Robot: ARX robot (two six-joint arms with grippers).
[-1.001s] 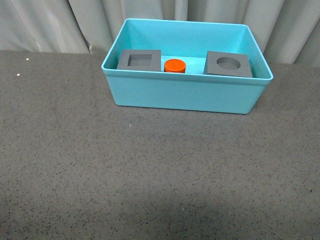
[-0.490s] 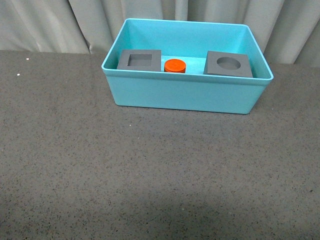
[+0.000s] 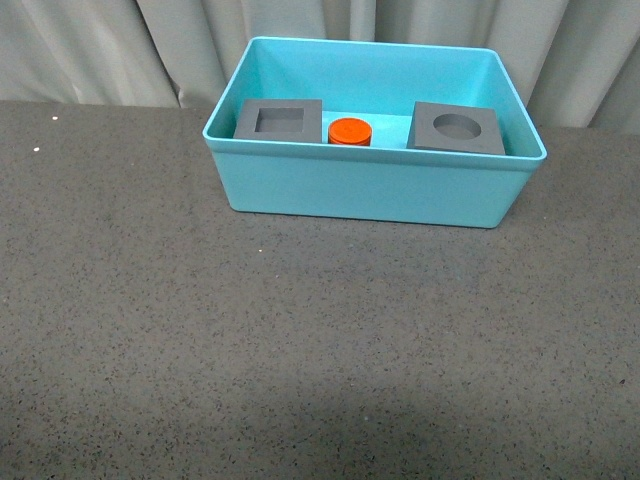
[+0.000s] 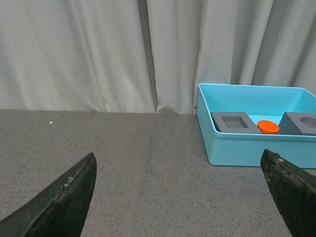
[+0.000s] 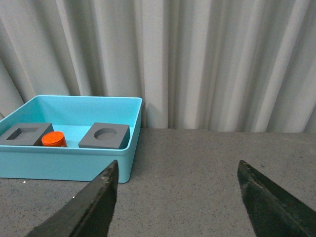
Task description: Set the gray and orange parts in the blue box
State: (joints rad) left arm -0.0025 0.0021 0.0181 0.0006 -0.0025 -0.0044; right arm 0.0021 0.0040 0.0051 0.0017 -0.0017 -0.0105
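Note:
The turquoise blue box (image 3: 370,190) stands at the far side of the table. Inside it lie a gray cube with a square recess (image 3: 279,121), the small orange cylinder (image 3: 350,132) and a gray cube with a round recess (image 3: 457,128). The same parts show in the left wrist view: square-recess cube (image 4: 234,122), orange cylinder (image 4: 268,127), box (image 4: 247,148). In the right wrist view I see the round-recess cube (image 5: 104,136), the cylinder (image 5: 54,139) and the box (image 5: 64,165). My left gripper (image 4: 180,170) and right gripper (image 5: 177,175) are open, empty, away from the box. Neither arm shows in the front view.
Dark speckled tabletop (image 3: 300,340) spreads in front of the box. Pale pleated curtains (image 3: 100,50) hang behind the table's far edge.

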